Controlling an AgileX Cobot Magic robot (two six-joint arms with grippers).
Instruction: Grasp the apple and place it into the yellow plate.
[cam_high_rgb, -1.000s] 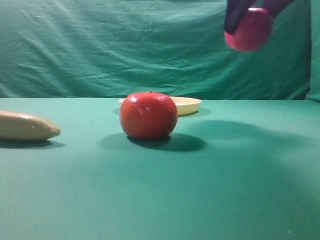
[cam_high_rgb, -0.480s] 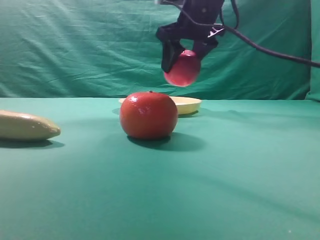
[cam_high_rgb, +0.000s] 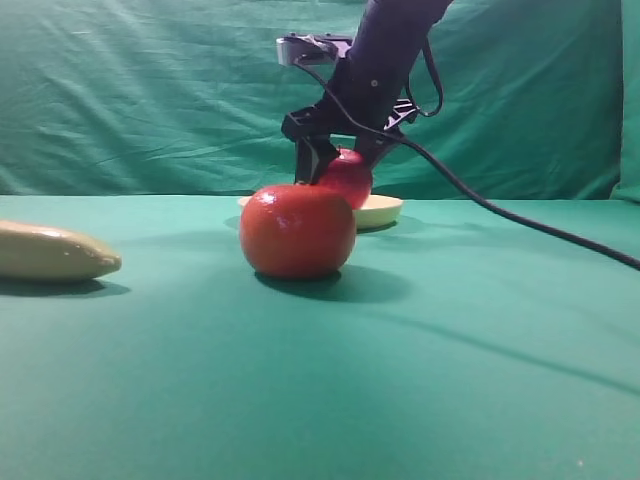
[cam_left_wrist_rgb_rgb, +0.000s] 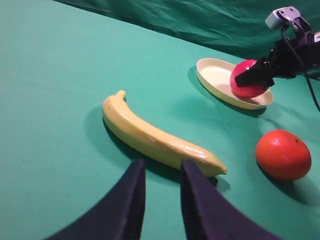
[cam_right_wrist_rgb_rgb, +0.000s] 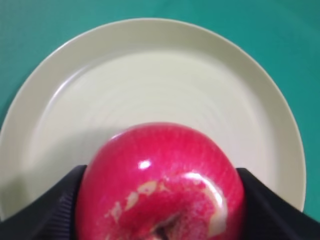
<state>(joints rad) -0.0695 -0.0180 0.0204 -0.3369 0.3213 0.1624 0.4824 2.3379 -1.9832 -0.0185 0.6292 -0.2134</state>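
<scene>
Item: glossy magenta-pink apple (cam_right_wrist_rgb_rgb: 161, 182). Status: grasped, carried over shallow round cream-yellow plate (cam_right_wrist_rgb_rgb: 150, 85), low above it; I can't tell if touching. Left: release, retract. R gripper (cam_high_rgb: 335, 170): arm comes down from upper right behind the orange-red round fruit (cam_high_rgb: 297, 230), jaws clamped on apple's sides. L gripper (cam_left_wrist_rgb_rgb: 160, 200): low over green bench (cam_left_wrist_rgb_rgb: 55, 75) by tan banana (cam_left_wrist_rgb_rgb: 155, 137), jaws narrow, empty.

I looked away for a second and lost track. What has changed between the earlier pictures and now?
The right hand carried the apple from high on the right, leftward and down, to just over the yellow plate, still gripping it. The orange fruit and banana stayed put.
</scene>
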